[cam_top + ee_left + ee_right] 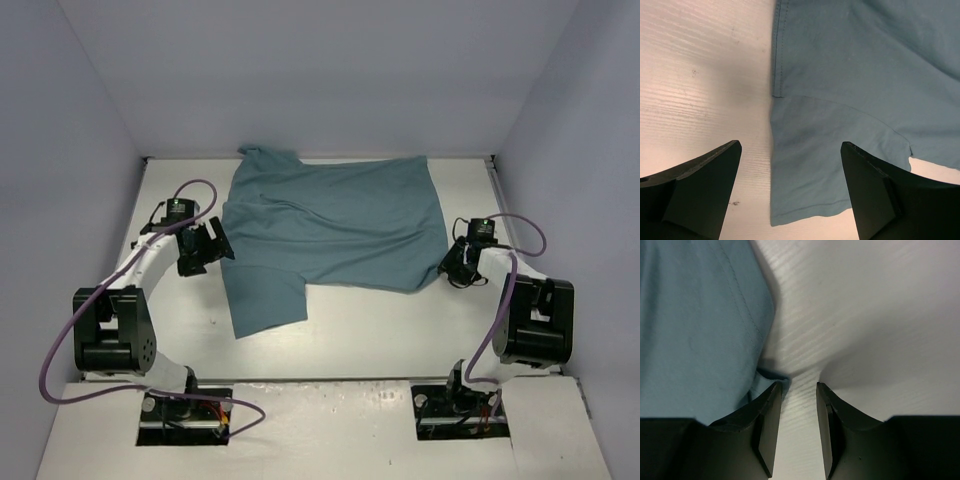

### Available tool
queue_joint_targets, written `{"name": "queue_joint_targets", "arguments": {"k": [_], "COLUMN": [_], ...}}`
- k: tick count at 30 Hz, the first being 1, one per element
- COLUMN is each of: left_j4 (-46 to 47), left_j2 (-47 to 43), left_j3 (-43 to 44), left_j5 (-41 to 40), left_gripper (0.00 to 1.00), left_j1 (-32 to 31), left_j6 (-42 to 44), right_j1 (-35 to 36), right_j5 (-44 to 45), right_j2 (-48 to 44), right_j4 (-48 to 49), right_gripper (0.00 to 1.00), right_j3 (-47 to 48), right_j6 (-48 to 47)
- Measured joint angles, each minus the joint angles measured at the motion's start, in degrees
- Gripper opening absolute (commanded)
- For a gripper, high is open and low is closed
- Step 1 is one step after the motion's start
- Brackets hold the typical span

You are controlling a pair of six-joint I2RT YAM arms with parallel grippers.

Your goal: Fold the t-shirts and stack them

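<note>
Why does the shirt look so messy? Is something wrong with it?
Nothing is torn or spilled. The t-shirt just lies unfolded and crooked on the table: creases run across its middle, one sleeve pokes out at the far edge, and a big flap sticks out toward the near side.

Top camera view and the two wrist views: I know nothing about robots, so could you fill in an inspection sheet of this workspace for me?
Surface: white table, faintly ribbed.
Job's things: one teal t-shirt, spread out, wrinkled, not yet folded.
Clutter: nothing seen.
Fingers: left fingers wide open at the shirt's left edge, holding nothing; right fingers narrowly apart at its right edge, table showing between them.
Cables: purple cables loop along both arms.
Surroundings: plain pale walls on three sides.
</note>
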Motion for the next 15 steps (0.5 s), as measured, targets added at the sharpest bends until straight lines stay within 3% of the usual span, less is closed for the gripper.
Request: {"name": "queue_joint_targets", "arguments": {"k": [15], "left_j4": [2.7], "left_j2": [3.0], "left_j3": [-0.5], "left_j5": [1.7], "left_gripper": [0.79], "left_j1": [0.0], "left_j6": [-1.0], "right_j1": [0.0], "right_j5": [-4.2], "right_j2": [-0.1], "right_j4": [3.4], "right_gripper": [0.35], "right_j3": [-1.2], "right_j6": [-1.3]}}
